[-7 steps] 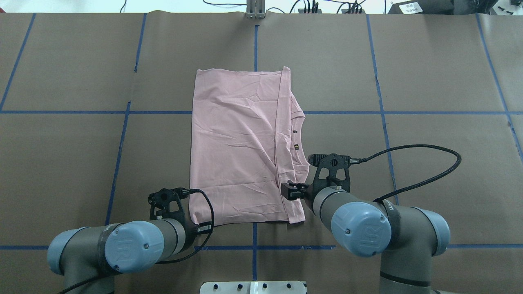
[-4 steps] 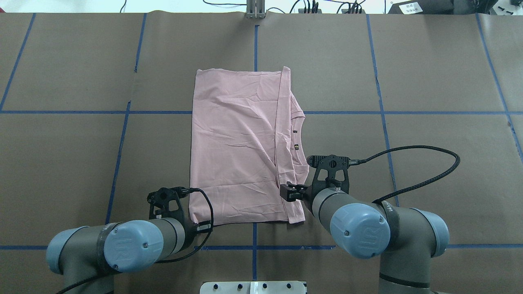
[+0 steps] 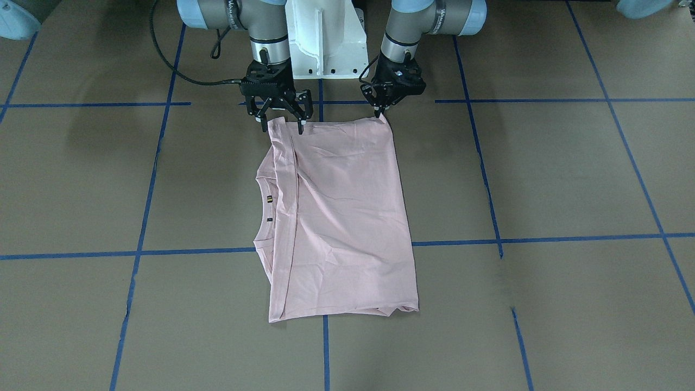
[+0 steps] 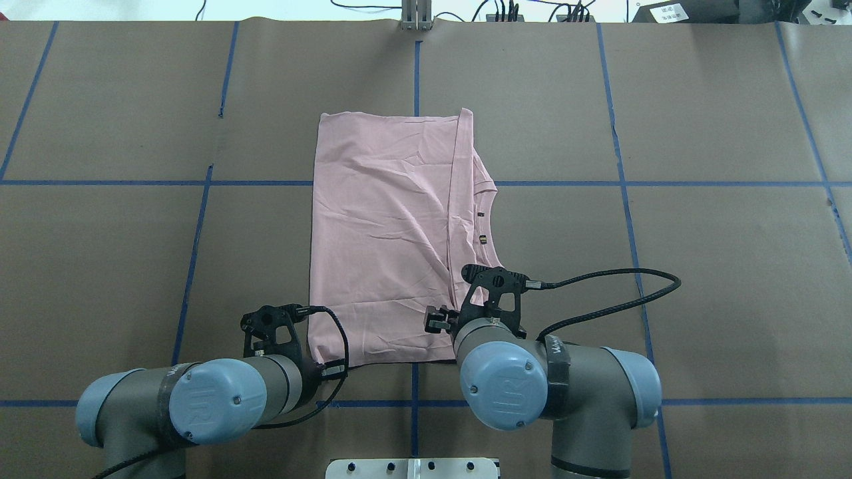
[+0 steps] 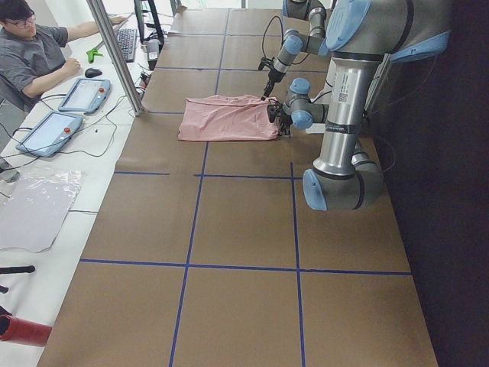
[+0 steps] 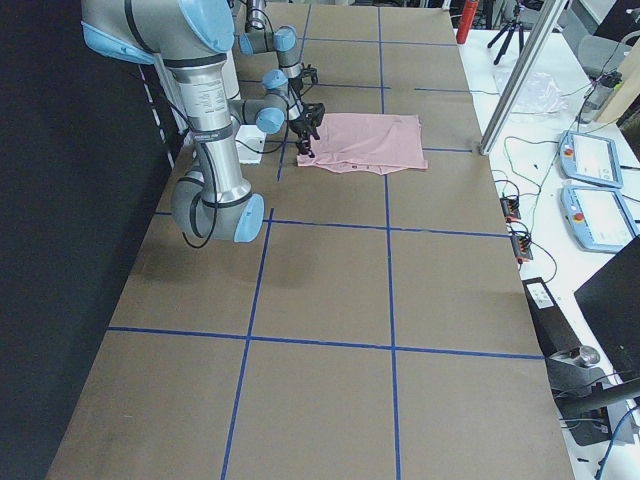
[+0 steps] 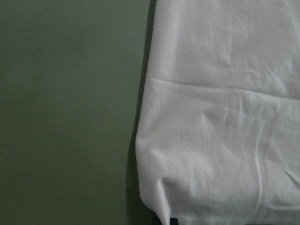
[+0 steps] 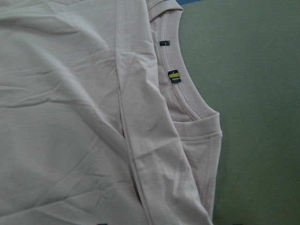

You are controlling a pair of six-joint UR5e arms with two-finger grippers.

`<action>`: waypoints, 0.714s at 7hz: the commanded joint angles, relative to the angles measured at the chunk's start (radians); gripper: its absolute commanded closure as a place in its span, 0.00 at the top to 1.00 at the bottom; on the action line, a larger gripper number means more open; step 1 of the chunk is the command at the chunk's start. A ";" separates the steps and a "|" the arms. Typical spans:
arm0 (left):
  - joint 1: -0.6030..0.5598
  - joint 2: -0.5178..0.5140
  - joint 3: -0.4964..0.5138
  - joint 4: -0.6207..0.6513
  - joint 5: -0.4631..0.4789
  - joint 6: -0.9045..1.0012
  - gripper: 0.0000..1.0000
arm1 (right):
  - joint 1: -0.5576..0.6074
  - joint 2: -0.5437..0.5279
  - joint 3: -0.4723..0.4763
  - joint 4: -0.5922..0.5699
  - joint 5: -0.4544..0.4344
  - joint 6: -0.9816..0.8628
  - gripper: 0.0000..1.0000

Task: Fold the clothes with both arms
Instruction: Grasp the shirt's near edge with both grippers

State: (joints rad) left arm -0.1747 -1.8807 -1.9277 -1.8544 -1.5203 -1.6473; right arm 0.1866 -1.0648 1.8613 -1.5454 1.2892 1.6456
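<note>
Shows a pale pink T-shirt [image 3: 342,217] folded lengthwise, flat on the brown bench [image 3: 543,179] at frame centre, collar toward frame left. At its top edge: left pincer [image 3: 379,114] pinching the top-right corner; right pincer [image 3: 282,126] spread, straddling the top-left corner.
</note>
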 commanded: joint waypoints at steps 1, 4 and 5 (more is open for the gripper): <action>0.001 -0.005 -0.002 0.000 0.000 -0.005 0.00 | -0.006 0.045 -0.062 -0.054 0.007 0.016 0.74; 0.001 -0.003 -0.002 0.000 0.000 -0.006 0.00 | -0.024 0.083 -0.068 -0.099 0.021 0.031 0.75; 0.001 -0.003 -0.004 0.000 0.000 -0.008 0.00 | -0.029 0.085 -0.088 -0.096 0.019 0.036 0.75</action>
State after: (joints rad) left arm -0.1734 -1.8840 -1.9302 -1.8546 -1.5201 -1.6540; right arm 0.1654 -0.9832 1.7897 -1.6414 1.3089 1.6739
